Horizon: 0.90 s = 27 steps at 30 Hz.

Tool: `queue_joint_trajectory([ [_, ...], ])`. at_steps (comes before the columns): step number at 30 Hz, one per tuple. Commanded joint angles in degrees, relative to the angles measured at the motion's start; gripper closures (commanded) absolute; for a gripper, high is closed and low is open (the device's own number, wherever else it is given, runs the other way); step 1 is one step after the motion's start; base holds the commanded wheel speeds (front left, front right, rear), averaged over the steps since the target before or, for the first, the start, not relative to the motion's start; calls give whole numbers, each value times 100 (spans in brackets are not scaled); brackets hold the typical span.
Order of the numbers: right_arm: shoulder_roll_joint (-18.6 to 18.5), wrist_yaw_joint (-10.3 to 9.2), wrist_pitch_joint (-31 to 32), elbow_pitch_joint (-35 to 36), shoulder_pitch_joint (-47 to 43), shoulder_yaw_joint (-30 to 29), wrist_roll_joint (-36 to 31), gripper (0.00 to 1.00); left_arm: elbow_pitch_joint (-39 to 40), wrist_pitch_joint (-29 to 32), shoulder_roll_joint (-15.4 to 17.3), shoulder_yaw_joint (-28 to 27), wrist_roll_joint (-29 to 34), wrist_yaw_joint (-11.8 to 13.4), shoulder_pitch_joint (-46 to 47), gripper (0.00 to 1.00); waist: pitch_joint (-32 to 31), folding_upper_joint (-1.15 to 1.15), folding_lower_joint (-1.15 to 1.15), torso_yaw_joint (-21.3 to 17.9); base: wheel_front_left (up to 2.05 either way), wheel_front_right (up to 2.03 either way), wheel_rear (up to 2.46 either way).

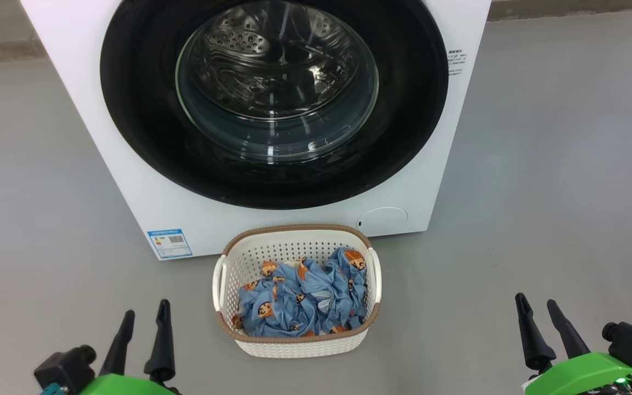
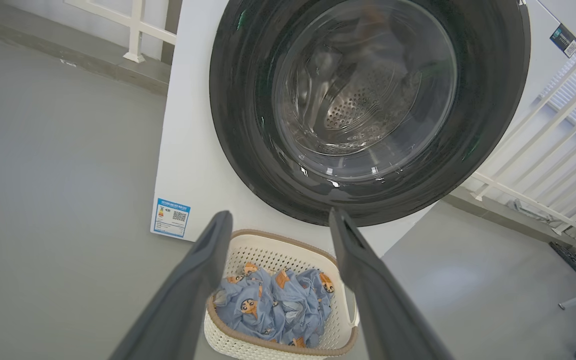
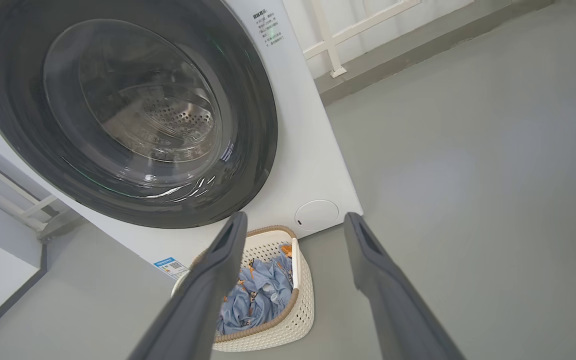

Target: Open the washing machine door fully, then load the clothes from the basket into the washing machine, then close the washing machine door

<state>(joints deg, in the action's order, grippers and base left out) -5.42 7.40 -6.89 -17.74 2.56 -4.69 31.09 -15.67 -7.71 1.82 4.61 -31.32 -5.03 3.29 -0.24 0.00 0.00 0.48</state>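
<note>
- We see the washing machine door (image 1: 275, 93) shut flat against the front of the white washing machine (image 1: 102, 181).
- The basket (image 1: 294, 346) sits on the grey floor (image 1: 541, 192) just in front of the machine, below the door.
- The clothes (image 1: 299, 300) lie bundled inside the basket.
- Our left claw (image 1: 146, 307) is spread wide and empty, low to the basket's left.
- Our right claw (image 1: 535, 299) is likewise spread and empty, well apart to the basket's right.
</note>
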Motion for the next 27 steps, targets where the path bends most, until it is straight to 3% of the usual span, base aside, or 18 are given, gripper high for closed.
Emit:
queue_joint_trajectory([
  [1, -67, 6, -78, 118, 191, 70, -169, 0, 102, -84, 108, -90, 174, 44, 277, 0, -2, 0, 0, 1, 0, 0, 0],
  [27, -92, 8, -323, 140, 173, 144, -2057, 0, -284, -521, 130, 105, 1745, 115, 367, 0, -71, 0, 0, 25, 0, 0, 0],
])
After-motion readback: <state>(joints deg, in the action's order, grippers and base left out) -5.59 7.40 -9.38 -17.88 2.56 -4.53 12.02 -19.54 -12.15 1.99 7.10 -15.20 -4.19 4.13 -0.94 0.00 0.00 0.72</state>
